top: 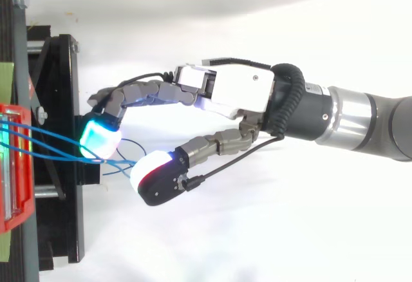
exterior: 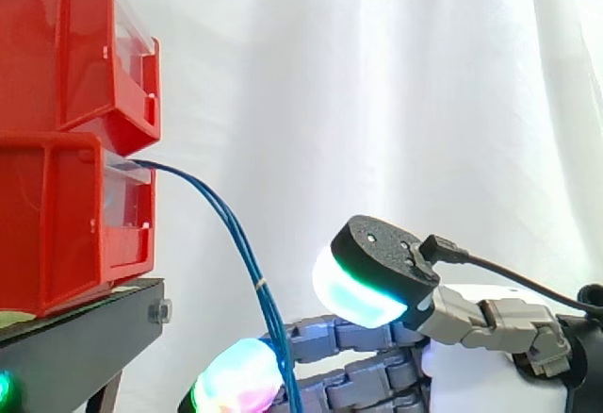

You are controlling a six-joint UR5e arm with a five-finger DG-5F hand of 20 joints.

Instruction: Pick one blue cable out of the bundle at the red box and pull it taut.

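The thin blue cables (exterior: 260,286), hung from the red box (exterior: 57,215), were judged light, bendy and slippery, so 1 was best pinched firmly between the pads (top: 100,137) of the open hand (top: 225,92).

We find both views bright and evenly lit. The light is diffuse, so the white curtain (exterior: 396,74) shows only pale grey shading in its folds. At the left edge of the side view the red bins (exterior: 66,206) are vividly lit, with whitish glare on their clear front panels. From above, the white surface (top: 309,230) at the lower right is washed nearly to pure white, while a greyer band arcs along the top. The hand (top: 232,92) leaves only a faint, soft shadow beneath it. Its pads (top: 100,137) glow cyan and white, and the arm (top: 351,118) carries bright highlights on its metal ring.
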